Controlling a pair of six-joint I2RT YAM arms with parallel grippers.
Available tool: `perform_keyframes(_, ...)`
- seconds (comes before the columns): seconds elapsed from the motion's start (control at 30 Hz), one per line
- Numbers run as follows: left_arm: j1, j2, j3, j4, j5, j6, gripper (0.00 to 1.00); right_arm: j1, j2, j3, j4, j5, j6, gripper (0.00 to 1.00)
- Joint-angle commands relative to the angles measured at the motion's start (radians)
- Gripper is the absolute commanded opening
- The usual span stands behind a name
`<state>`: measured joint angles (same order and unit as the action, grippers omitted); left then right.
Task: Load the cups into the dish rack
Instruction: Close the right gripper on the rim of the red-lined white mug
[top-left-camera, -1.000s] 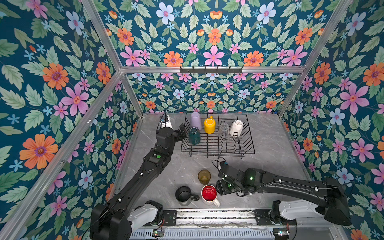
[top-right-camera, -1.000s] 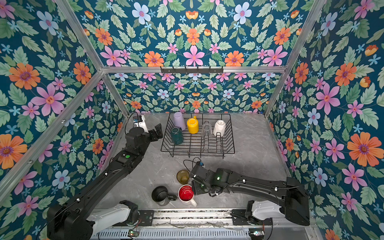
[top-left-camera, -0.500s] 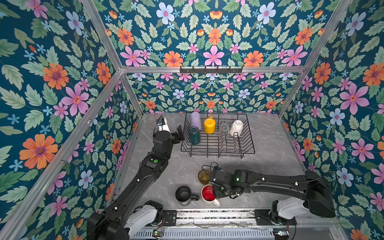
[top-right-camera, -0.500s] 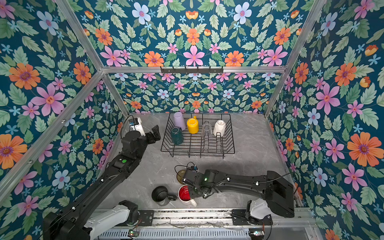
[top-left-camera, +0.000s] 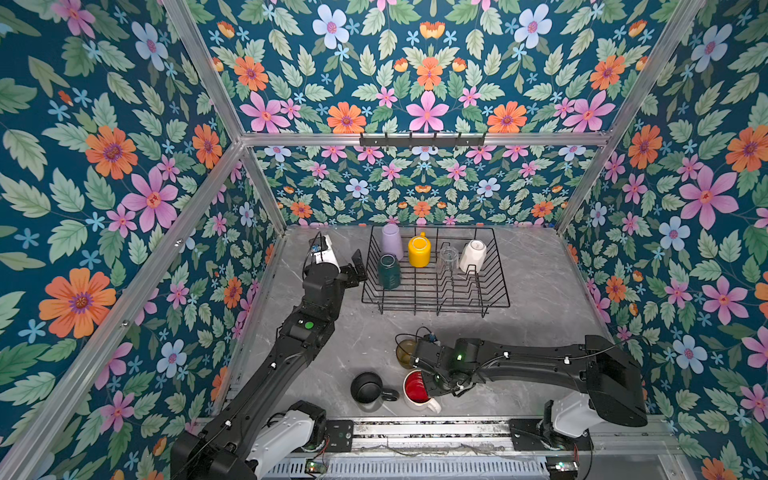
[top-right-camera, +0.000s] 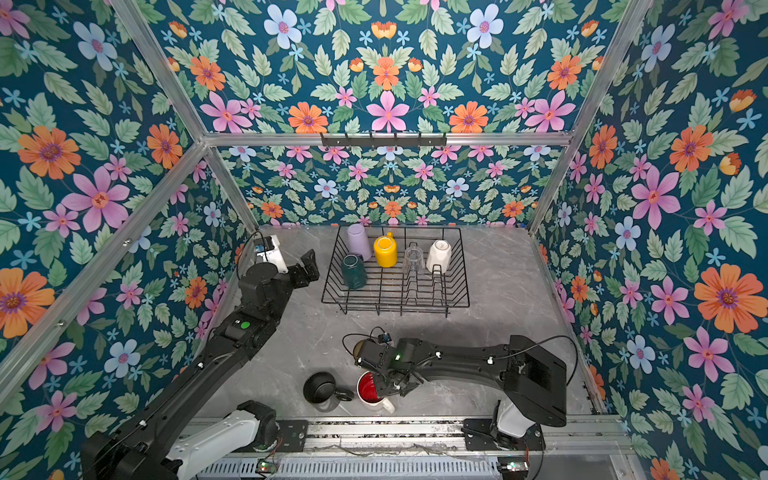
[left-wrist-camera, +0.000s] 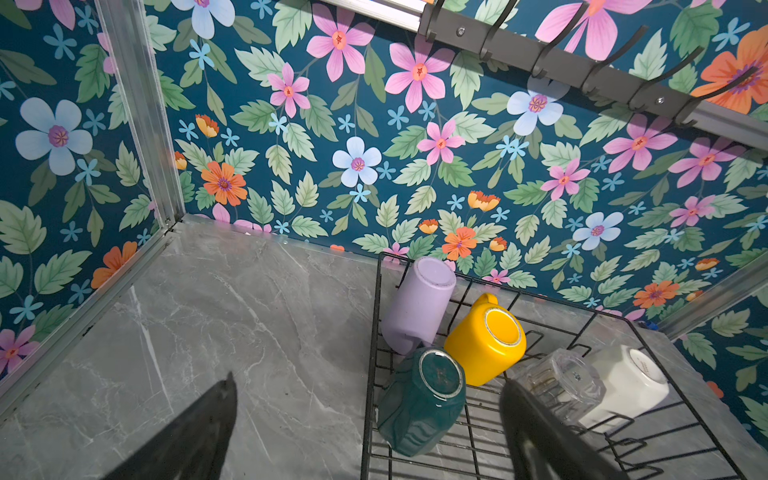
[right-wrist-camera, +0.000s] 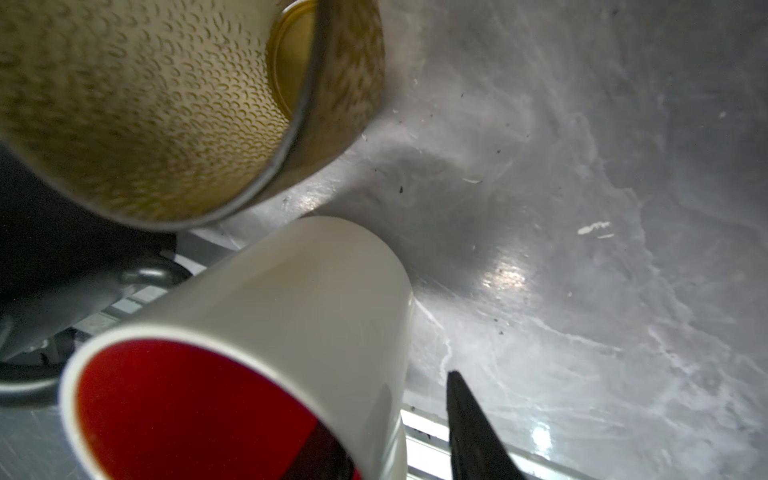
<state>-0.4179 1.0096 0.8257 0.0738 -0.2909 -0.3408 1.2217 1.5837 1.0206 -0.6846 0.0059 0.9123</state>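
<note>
The black wire dish rack (top-left-camera: 434, 304) holds a lilac tumbler (top-left-camera: 392, 241), a yellow mug (top-left-camera: 418, 249), a clear glass (top-left-camera: 449, 254), a cream-white mug (top-left-camera: 473, 255) and a teal mug (left-wrist-camera: 419, 399), all bottom-up. On the table near the front stand an amber glass (right-wrist-camera: 166, 108), a black mug (top-left-camera: 366, 387) and a red-inside white mug (right-wrist-camera: 299, 291). My right gripper (right-wrist-camera: 390, 415) straddles the red-inside mug's wall, one finger inside, the other finger (right-wrist-camera: 469, 424) outside with a narrow gap. My left gripper (left-wrist-camera: 369, 382) hangs open beside the rack's left edge, holding nothing.
Floral walls close in the left, back and right sides. A metal rail (top-left-camera: 415, 428) runs along the table's front edge, just in front of the mugs. A hook bar (left-wrist-camera: 582, 79) hangs on the back wall above the rack.
My right gripper has moved left and down onto the red-inside mug's rim, and its jaws have narrowed. My left gripper has drawn back a little from the rack, still open.
</note>
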Motion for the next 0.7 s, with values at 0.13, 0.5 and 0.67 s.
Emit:
perform_keyframes(0.13,0.002,-0.001,0.006,0.009,-0.009,-0.002,1.00,0.001,-0.001,-0.008,-0.053,0.054,-0.001,0.21)
perform_keyframes(0.5,0.004,0.006,0.009,0.016,0.000,0.000,1.00,-0.001,-0.039,-0.017,-0.087,0.100,-0.004,0.00)
perform_keyframes(0.67,0.004,0.016,0.015,0.017,0.012,-0.002,1.00,-0.043,-0.119,-0.064,-0.070,0.072,-0.010,0.00)
